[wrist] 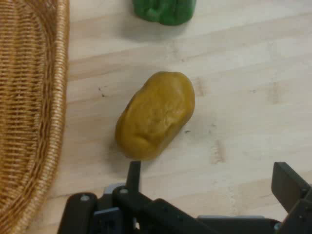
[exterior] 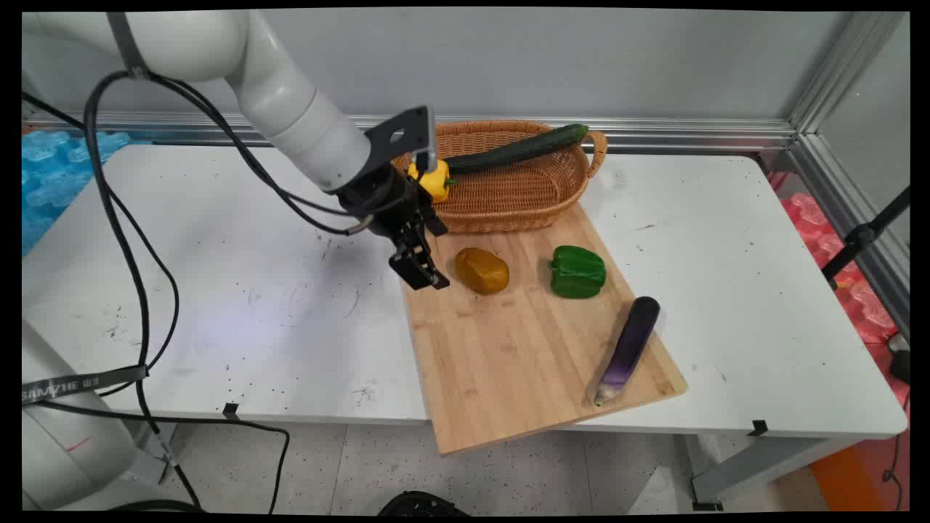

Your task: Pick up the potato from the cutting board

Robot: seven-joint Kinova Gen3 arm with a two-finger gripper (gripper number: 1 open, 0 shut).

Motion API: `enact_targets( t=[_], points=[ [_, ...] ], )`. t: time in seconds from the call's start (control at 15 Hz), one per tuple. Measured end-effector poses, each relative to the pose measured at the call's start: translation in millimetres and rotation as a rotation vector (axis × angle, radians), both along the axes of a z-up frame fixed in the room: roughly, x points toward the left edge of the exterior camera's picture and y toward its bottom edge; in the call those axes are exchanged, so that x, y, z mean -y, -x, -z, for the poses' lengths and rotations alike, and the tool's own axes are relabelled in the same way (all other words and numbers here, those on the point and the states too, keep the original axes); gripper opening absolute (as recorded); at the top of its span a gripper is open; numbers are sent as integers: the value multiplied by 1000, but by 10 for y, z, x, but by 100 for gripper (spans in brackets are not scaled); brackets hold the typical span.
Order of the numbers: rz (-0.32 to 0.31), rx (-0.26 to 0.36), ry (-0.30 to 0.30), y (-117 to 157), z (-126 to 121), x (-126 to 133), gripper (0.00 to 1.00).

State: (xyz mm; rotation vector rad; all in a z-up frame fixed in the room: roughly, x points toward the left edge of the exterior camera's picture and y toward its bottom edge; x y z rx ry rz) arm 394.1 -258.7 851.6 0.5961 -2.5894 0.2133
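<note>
A white table [exterior: 726,240] stood against a grey wall [exterior: 508,65], bearing a wooden board [exterior: 523,349] and wicker basket [exterior: 508,192]. The gripper [exterior: 421,272], jaws spread and empty, hovered just beside a lumpy yellow-brown potato [exterior: 482,270] lying on the board near a green pepper [exterior: 577,272].

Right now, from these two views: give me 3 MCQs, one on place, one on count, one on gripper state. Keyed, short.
1. Where does the potato lie?
A. in the basket
B. on the cutting board
C. on the bare table

2. How many vegetables lie on the cutting board?
A. two
B. three
C. five

3. What is the gripper doing?
A. open, holding nothing
B. shut on the eggplant
C. shut on the cucumber

Key:
1 B: the potato rests on the wood, near the basket.
2 B: potato, green pepper and eggplant lie on the board; the cucumber and yellow pepper are in the basket.
3 A: the hand view shows the fingers apart, empty, beside the potato.
</note>
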Motion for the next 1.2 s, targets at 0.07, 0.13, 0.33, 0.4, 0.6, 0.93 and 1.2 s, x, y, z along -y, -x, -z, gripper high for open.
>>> enact_targets(
  t=[0.07, 0.13, 0.33, 0.4, 0.6, 0.93, 1.2],
  points=[
    [13, 4, 4, 3, 41, 13, 100],
    [22, 5, 7, 8, 66, 27, 100],
    [69, 3, 28, 51, 149, 160, 100],
    [82, -1, 36, 69, 162, 215, 100],
    [123, -18, 56, 129, 194, 398, 100],
    [184, -29, 52, 166, 268, 548, 100],
    [245, -21, 38, 167, 362, 588, 100]
  ],
)
